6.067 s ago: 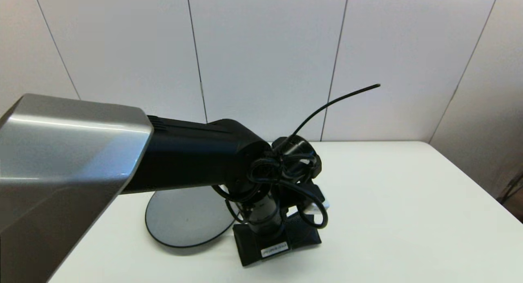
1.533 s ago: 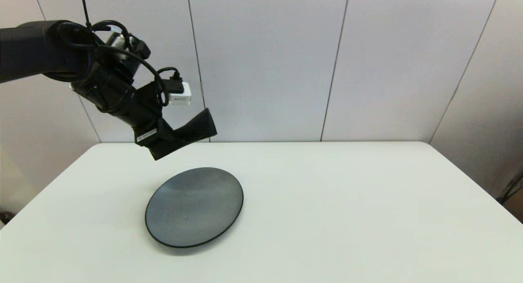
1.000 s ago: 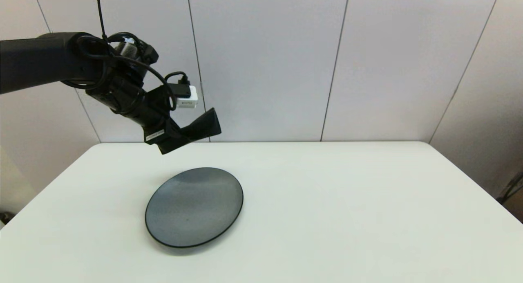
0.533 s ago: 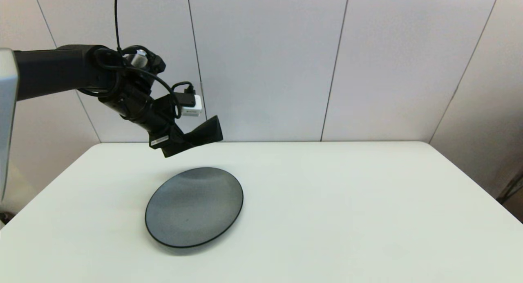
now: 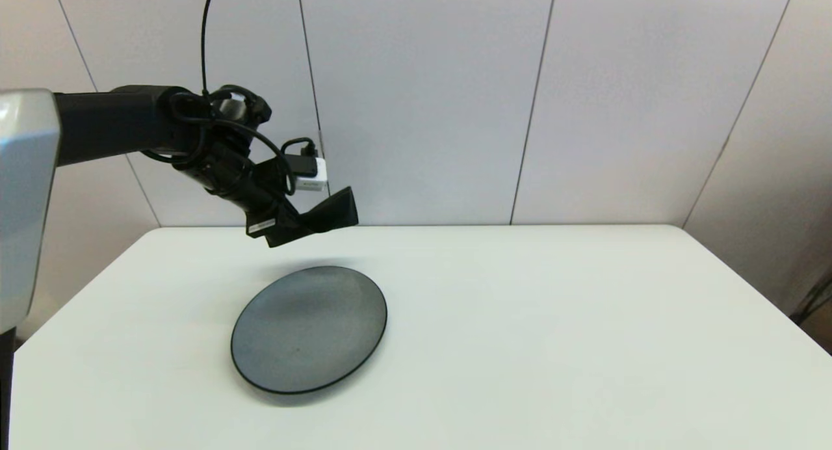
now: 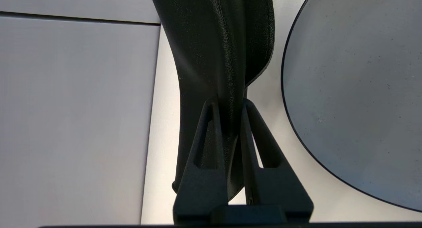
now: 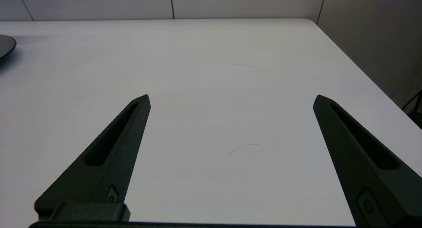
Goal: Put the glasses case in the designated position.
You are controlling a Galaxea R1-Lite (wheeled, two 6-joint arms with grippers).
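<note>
The plain white table (image 5: 520, 320) fills my view, with the round grey black-rimmed plate (image 5: 309, 328) lying flat on its left half. Above the far left part of the table my left arm reaches in from the side, and over the last second and a half it has come a little further inward, its load still hanging just beyond the far rim of the plate. The left gripper (image 6: 229, 104) is clamped tight on the small black leather-like glasses case (image 5: 331, 214), pinched by its middle with both ends sticking out, clear of the table and touching nothing else; the wrist view shows the pouch squeezed thin between the two fingers (image 6: 204, 155). I read this as the carry nearing its end, so release is close, though no marker tells me the exact spot. The right gripper (image 7: 230, 99) sits parked low over bare tabletop, spread wide and holding nothing.
</note>
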